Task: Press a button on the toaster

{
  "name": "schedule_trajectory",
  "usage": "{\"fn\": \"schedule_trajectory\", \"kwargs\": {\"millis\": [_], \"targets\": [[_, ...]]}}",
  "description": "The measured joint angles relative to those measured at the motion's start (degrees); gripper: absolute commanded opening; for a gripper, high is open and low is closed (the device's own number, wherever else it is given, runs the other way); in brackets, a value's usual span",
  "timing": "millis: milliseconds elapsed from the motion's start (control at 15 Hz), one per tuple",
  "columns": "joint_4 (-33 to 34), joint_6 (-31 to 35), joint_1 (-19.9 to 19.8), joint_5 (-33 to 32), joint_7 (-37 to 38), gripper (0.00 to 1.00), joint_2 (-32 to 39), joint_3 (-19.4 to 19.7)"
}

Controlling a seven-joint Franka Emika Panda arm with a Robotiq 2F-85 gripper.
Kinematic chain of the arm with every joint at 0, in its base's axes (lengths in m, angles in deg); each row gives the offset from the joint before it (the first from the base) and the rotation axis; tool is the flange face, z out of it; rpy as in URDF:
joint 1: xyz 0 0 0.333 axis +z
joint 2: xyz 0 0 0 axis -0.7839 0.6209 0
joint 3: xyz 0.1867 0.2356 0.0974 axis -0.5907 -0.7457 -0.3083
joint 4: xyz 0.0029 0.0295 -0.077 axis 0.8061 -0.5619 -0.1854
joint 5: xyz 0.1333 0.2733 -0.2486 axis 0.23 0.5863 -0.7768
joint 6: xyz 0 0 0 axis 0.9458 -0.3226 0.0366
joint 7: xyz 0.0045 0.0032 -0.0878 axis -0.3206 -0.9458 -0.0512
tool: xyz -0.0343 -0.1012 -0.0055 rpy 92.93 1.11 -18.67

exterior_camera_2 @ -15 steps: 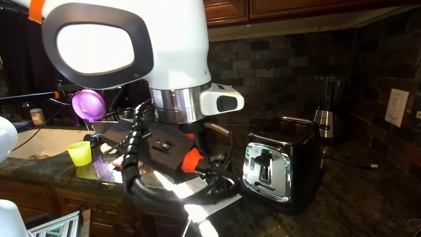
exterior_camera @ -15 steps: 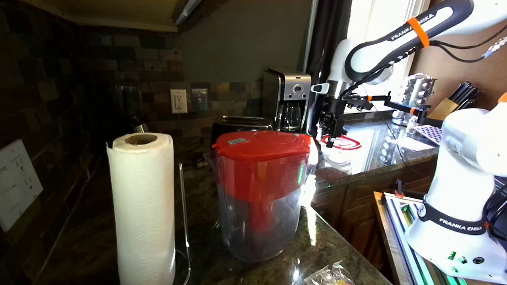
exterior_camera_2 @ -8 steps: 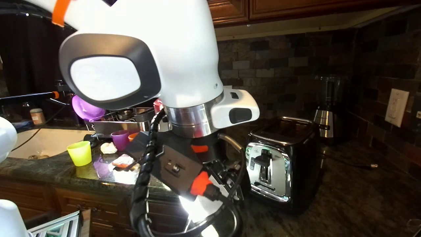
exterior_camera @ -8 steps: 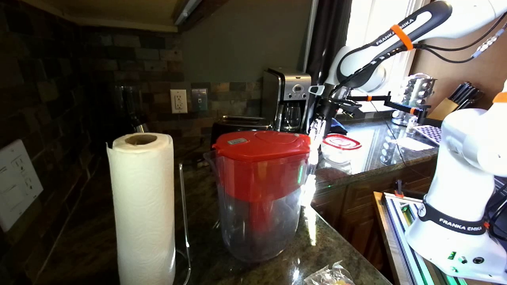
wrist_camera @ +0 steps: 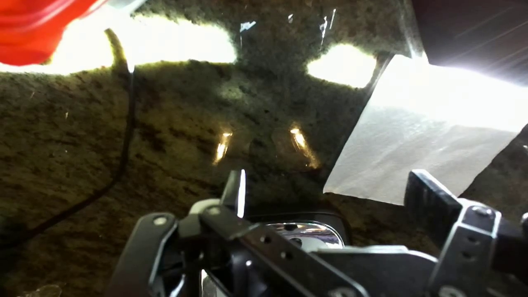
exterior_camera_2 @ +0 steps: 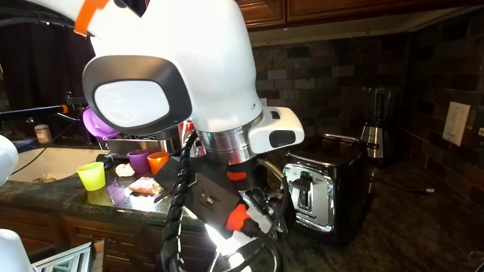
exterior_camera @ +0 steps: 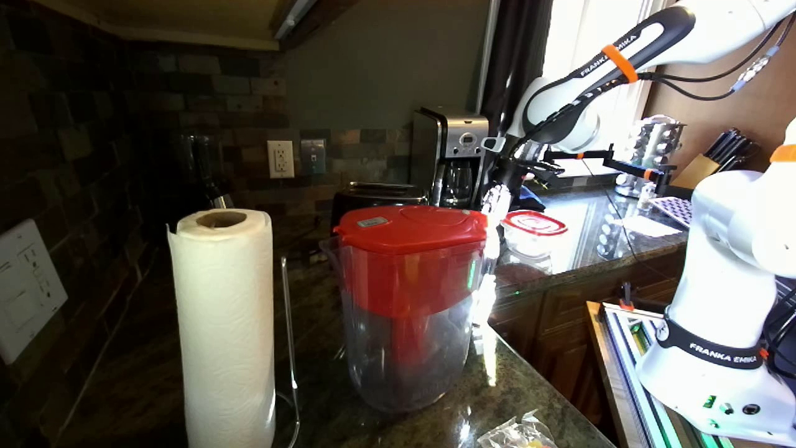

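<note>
The toaster (exterior_camera_2: 348,204) is a black box with a shiny chrome front, standing on the dark counter. Its black lever (exterior_camera_2: 302,185) is up near the top of its slot on that front. In an exterior view only the toaster's top (exterior_camera: 380,194) shows behind the red-lidded pitcher. In the wrist view part of the chrome front (wrist_camera: 326,233) shows behind my gripper's linkage. My gripper (wrist_camera: 330,192) is open, with nothing between the fingertips. It is tilted, beside and in front of the toaster's lever side. Cables and the wrist camera hide the fingertips in an exterior view; I cannot tell if they touch it.
A red-lidded clear pitcher (exterior_camera: 410,280) and a paper-towel roll (exterior_camera: 225,330) stand near the toaster. A coffee maker (exterior_camera: 466,137) is behind. A white paper sheet (wrist_camera: 416,152) lies on the counter. Yellow (exterior_camera_2: 92,176), purple and orange cups stand by the sink.
My arm has moved down and toward the toaster. The hand has tilted, and the wrist now overlaps the toaster's edge in an exterior view. The toaster and its lever have not moved.
</note>
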Motion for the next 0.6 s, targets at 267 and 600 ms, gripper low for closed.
{"fn": "schedule_trajectory", "kwargs": {"millis": [267, 600], "targets": [[0.1, 1.5, 0.7, 0.0, -1.7, 1.00, 0.0, -0.2], [0.1, 5.8, 3.2, 1.8, -4.5, 0.58, 1.5, 0.4]]}}
